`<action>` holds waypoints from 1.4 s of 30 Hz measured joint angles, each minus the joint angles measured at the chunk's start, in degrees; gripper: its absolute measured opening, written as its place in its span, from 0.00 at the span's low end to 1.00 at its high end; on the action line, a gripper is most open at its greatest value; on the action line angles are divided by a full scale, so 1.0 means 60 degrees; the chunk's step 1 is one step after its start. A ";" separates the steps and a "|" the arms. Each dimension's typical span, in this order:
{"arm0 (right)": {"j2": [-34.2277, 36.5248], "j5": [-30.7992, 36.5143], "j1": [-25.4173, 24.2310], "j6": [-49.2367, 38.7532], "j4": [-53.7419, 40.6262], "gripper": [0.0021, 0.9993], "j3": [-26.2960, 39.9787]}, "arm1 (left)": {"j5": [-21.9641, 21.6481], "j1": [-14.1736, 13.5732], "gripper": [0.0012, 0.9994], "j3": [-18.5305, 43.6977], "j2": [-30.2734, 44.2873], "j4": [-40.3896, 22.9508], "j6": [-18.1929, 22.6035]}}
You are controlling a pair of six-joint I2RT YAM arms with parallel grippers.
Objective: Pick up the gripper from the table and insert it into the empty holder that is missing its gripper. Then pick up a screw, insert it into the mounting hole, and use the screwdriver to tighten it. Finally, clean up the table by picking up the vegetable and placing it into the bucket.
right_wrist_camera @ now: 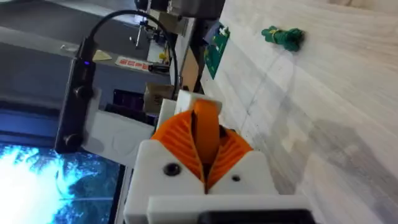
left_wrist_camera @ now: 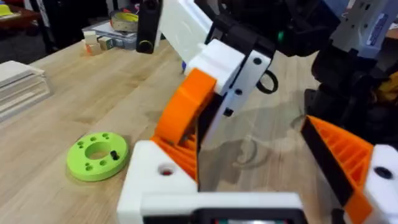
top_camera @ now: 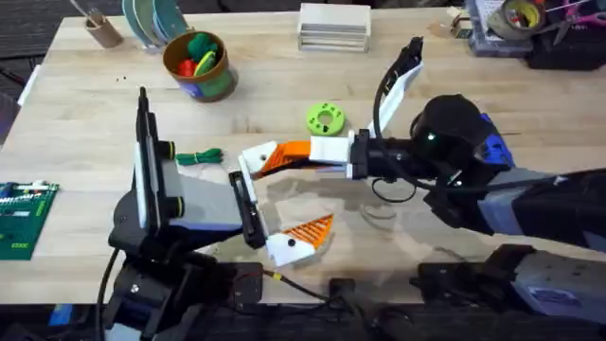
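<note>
My right gripper (top_camera: 320,152) is shut on the orange ribbed gripper piece (top_camera: 284,156), clamping it between its white fingers with orange pads (right_wrist_camera: 233,149). The piece (left_wrist_camera: 183,115) is tilted, and its lower end rests against the white holder (left_wrist_camera: 155,180) with a screw hole, one jaw base of my left gripper (top_camera: 275,199). That gripper is open, and its other jaw carries an orange ribbed pad (left_wrist_camera: 342,155). The green vegetable (top_camera: 201,157) lies on the table (top_camera: 85,114) left of the holder. The bucket (top_camera: 199,66) stands at the back left. A blue screwdriver (top_camera: 492,144) shows partly behind the right arm.
A green round disc with holes (top_camera: 326,118) lies just behind the two grippers. A green circuit board (top_camera: 24,218) sits at the left edge. A tan wooden cup (top_camera: 102,28), a white stack (top_camera: 333,26) and a cluttered tray (top_camera: 516,24) line the far edge.
</note>
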 joint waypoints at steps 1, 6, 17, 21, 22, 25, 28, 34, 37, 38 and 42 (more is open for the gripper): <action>0.0000 0.0000 0.0010 0.0003 0.0003 0.01 0.0000 | 0.0036 0.0000 0.99 0.0000 0.0000 -0.0003 0.0000; 0.0000 0.0252 0.0209 0.0007 0.0004 0.01 0.0000 | 0.0082 0.0004 0.99 0.0000 -0.0002 -0.0018 -0.0004; 0.0000 0.1582 0.0794 0.0000 0.0029 0.01 0.0000 | -0.0152 0.0076 0.99 0.0000 0.0000 0.0004 -0.0015; 0.0000 0.1614 0.0812 0.0004 0.0026 0.03 0.0000 | -0.0167 0.0076 0.99 0.0000 0.0000 0.0004 -0.0018; 0.0000 0.1614 0.0812 0.0000 0.0031 0.06 0.0000 | -0.0164 0.0076 0.99 0.0000 0.0000 0.0004 -0.0033; 0.0000 0.1587 0.0805 0.0004 0.0026 0.16 0.0000 | -0.0153 0.0076 0.99 0.0000 0.0000 0.0004 -0.0036; 0.0000 0.1357 0.0706 0.0004 -0.0007 0.23 0.0004 | -0.0076 0.0073 0.99 0.0000 0.0000 0.0003 -0.0029; 0.0062 0.0252 0.0217 0.0005 -0.0004 0.29 0.0007 | 0.0303 -0.0021 0.99 0.0000 0.0000 -0.0036 0.0004; 0.0082 -0.0504 -0.0153 0.0008 -0.0026 0.34 0.0007 | 0.0528 -0.0082 0.99 0.0000 0.0000 -0.0062 0.0060; 0.0101 -0.0748 -0.0281 0.0013 -0.0021 0.36 0.0007 | 0.0641 -0.0100 0.99 0.0000 0.0000 -0.0072 0.0069; 0.0124 -0.1478 -0.0673 0.0113 -0.0008 0.40 0.0051 | 0.0948 -0.0181 0.99 -0.0003 0.0000 -0.0109 0.0073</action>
